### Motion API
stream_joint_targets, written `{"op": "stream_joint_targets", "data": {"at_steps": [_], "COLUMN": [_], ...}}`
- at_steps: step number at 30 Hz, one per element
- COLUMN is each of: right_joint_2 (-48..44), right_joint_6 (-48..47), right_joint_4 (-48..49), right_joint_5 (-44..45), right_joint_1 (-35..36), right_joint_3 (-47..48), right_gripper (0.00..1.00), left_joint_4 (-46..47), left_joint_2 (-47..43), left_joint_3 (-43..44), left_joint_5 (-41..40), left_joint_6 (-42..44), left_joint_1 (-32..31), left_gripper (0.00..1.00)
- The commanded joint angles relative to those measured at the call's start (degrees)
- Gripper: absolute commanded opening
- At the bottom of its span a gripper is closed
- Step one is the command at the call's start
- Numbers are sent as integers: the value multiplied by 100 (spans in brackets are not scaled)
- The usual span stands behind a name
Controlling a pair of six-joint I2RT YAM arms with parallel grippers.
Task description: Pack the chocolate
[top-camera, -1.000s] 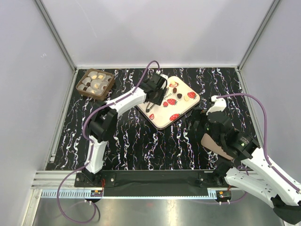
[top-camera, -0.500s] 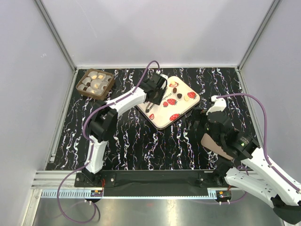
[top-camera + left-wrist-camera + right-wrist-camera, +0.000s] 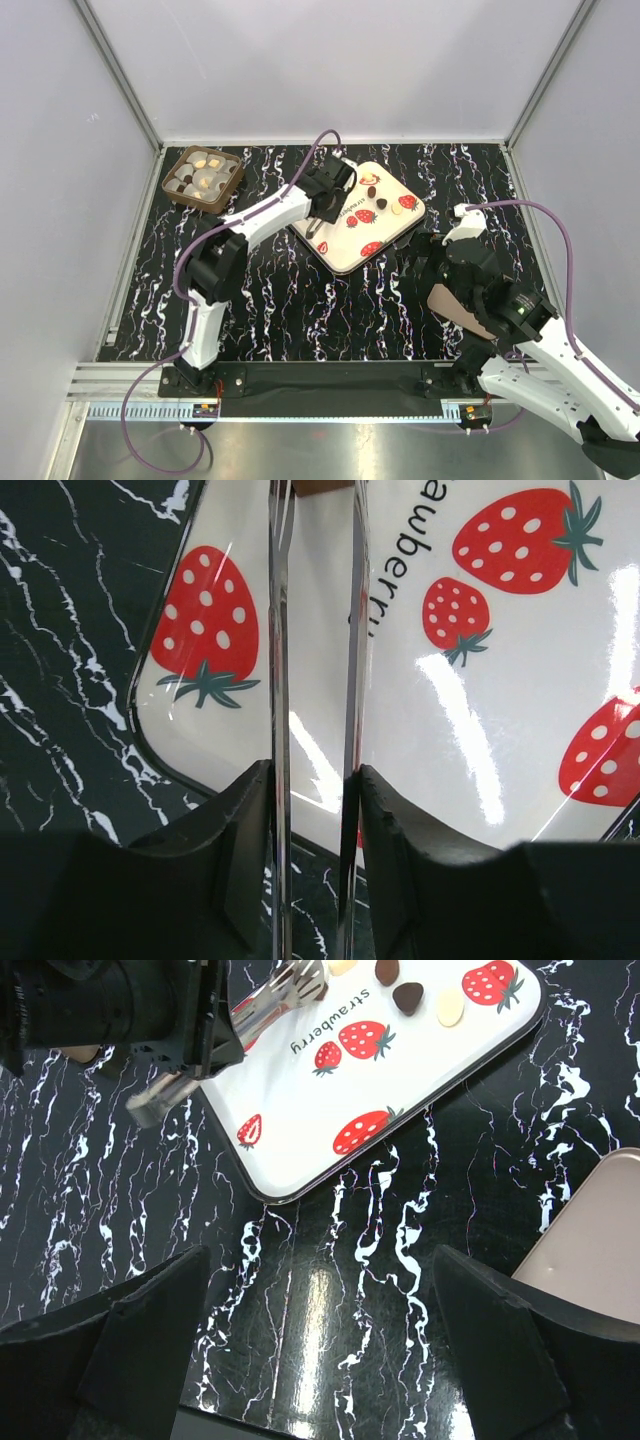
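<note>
Brown box [image 3: 214,153]: far left, white cups, some holding sweets.
Tray [image 3: 345,258]: chocolate [image 3: 382,203] on its far end.
Left jaws: clamped on tongs [image 3: 275,998], over tray.
Right jaws: wide apart, empty.
Top view alone: shows the whole box.

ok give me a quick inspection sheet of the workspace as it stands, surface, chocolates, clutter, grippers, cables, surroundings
surface: black white-veined table, no spills seen
job's things: a few chocolates loose on the strawberry tray; brown box at far left, white cups and some pieces inside
clutter: flat tan panel on the table at the right
grippers: left gripper shut on metal tongs over the tray; right gripper open, hovering above bare table, holding nothing
cables: a purple cable trails from each wrist, the second at right
surroundings: plain pale walls; metal rail at the near edge
</note>
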Motion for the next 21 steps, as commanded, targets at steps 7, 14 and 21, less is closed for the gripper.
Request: {"op": "stream_joint_targets", "data": {"at_steps": [7, 14, 21], "right_joint_2": [-107, -169, -195], "right_joint_6": [120, 138, 138], "right_joint_4": [-25, -43, -34], "right_joint_5": [93, 66, -4], "right_joint_1": [4, 13, 4], "right_joint_3": [118, 127, 110], "right_gripper": [100, 100, 100], "left_joint_4": [-55, -565, -934], "left_joint_2": [-1012, -1450, -2355], "left_joint_3": [94, 94, -450], "left_joint_5": [-248, -670, -934], "left_joint_6": [-14, -207, -58], "left_joint_1": [-24, 2, 397], "left_gripper": [38, 38, 37]}}
